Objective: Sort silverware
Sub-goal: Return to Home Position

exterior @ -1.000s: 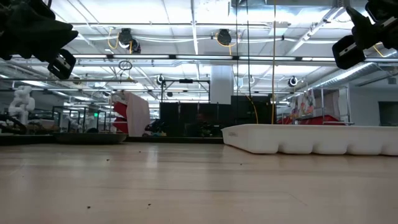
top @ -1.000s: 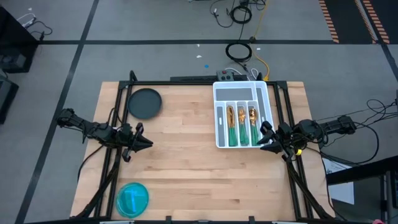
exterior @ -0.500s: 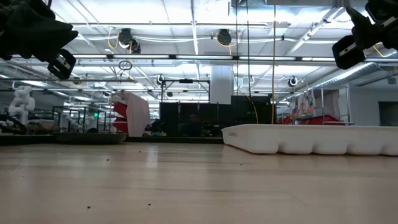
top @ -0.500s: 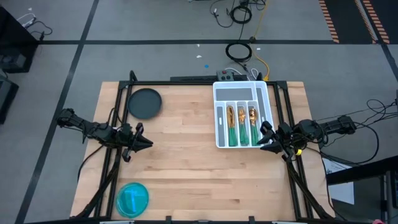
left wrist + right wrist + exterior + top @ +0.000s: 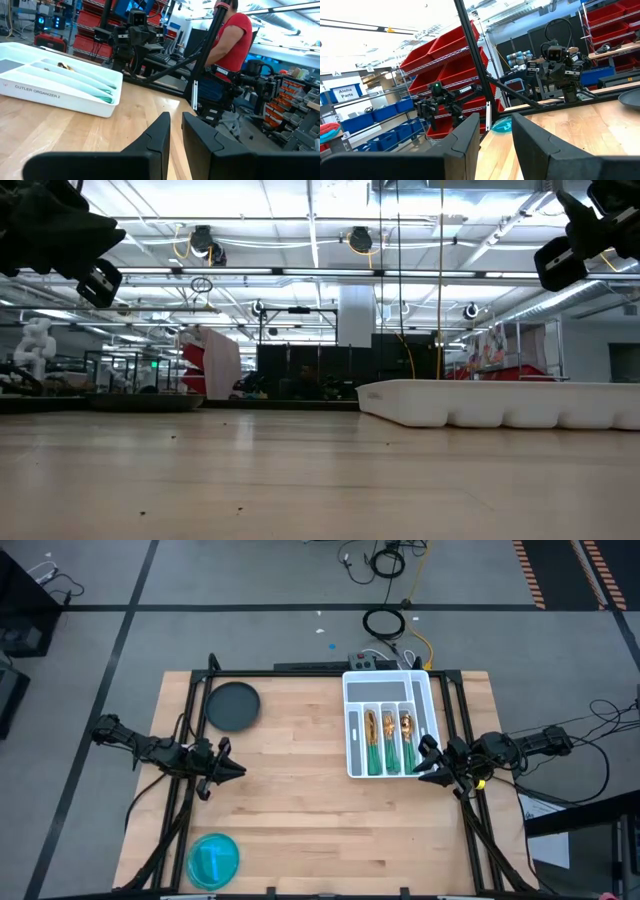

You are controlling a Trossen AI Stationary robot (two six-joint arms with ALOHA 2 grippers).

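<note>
Silverware (image 5: pixel 388 740): every piece in view lies inside the white cutlery organizer (image 5: pixel 388 687), in three neighbouring long slots. Gold heads point toward the organizer's cross compartment and green handles toward its opposite end. Forks, spoons and knives can be told apart here. No loose piece shows on the counter (image 5: pixel 300 800) around the organizer. Judgement: sorting looks complete, which would explain why both arms sit back at the counter's edges rather than over the organizer.

Right gripper (image 5: pixel 495 117): hangs above the counter just beside the organizer's handle-end corner, not touching it. Jaws moderately parted, nothing between them.

Left gripper (image 5: pixel 175 117): well apart from the organizer, across the counter from it, raised. Jaws parted only narrowly, with bare wood visible through the gap. They hold and touch nothing.

Also present: a dark round plate (image 5: pixel 233 706), well apart from the organizer on the left arm's side, and a translucent blue bowl (image 5: pixel 213 860), diagonally across the counter from the organizer.
</note>
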